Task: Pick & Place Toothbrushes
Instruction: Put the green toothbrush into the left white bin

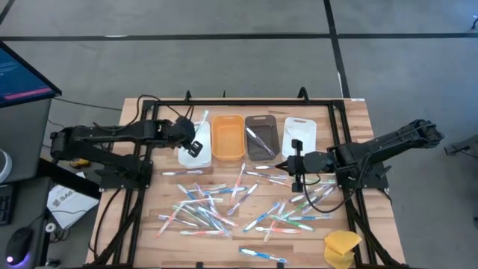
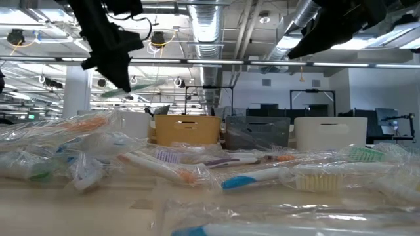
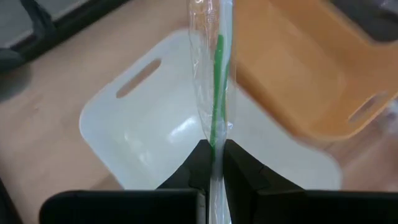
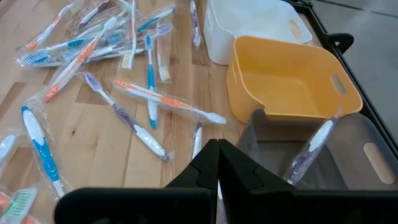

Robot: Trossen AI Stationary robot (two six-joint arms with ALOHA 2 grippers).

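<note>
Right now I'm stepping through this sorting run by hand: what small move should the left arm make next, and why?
Probably open and release. The left gripper is shut on a wrapped green toothbrush and hangs over the white bin, which looks empty; the orange bin sits beside it. The right gripper waits shut.

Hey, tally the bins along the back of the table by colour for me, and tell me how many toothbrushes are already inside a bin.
White bins: 2, one by the left gripper at, one at
Orange bin: 1
Grey bin: 1
Total bins: 4
Toothbrushes inside a bin: 1, the one in the grey bin
</note>
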